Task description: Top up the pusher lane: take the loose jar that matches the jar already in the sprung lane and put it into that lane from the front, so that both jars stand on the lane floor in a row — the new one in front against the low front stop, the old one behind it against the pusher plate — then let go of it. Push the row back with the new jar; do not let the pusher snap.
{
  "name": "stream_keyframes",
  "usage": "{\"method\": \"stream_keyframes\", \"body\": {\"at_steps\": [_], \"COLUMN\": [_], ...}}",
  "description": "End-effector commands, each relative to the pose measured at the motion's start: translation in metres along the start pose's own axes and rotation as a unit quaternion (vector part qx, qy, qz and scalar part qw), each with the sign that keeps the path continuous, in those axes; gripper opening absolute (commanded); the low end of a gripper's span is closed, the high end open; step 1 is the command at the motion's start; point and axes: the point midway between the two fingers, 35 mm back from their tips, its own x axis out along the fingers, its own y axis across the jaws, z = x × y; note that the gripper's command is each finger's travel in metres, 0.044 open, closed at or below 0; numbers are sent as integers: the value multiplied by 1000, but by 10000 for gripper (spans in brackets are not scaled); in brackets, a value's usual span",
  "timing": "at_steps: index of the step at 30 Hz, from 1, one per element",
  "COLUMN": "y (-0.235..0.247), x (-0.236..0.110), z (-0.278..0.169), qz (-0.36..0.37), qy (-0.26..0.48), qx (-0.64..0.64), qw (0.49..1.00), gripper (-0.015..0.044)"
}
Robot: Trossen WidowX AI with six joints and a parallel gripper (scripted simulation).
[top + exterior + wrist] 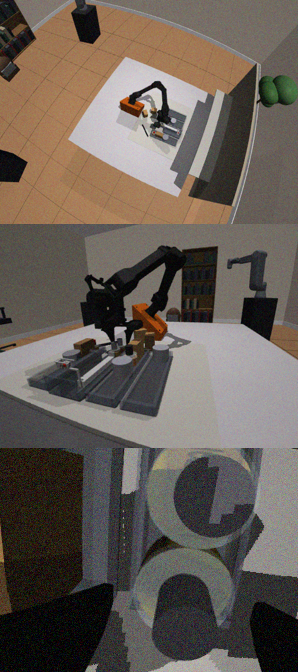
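Note:
In the wrist view two matching translucent grey jars stand in a row in the narrow sprung lane [127, 524]. The front jar [182, 604] [120, 341] is nearest me. My gripper [120, 338] [158, 122] is open. Its dark fingers stand apart on either side of the front jar, low over the lane's front end. I cannot tell whether the jars touch each other.
Neighbouring grey lanes hold wide grey cylinders [122, 360] [160, 349] [71, 354] and wooden boxes [85, 344] [140, 334]. A small black cylinder [129, 349] stands close to the right finger. The orange arm base [148, 320] is behind. A black rod [145, 130] lies on the mat.

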Motion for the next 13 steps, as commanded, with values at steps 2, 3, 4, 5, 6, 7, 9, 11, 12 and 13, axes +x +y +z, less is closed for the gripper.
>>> {"method": "stream_keyframes", "body": {"at_steps": [2, 3, 4, 5, 6, 7, 9, 11, 12, 13], "y": [0, 0, 0, 0, 0, -1, -1, -2, -2, -2], "x": [-4, -5, -5, -5, -5, -5, -5, -5, -5, -5], "z": [2, 1, 0, -1, -3, -6, -13, -19, -23, -26], "qz": [-3, -3, -3, -3, -3, -3, -4, -4, -4, -4], "qy": [-4, -4, -4, -4, -4, -4, -4, -4, -4, -3], "qx": [-5, -5, -5, -5, -5, -5, -5, -5, -5, -5], "qw": [1000, 1000, 1000, 1000, 1000, 1000, 1000, 1000, 1000, 1000], "gripper": [306, 306, 306, 306, 306, 306, 306, 306, 306, 306]}}
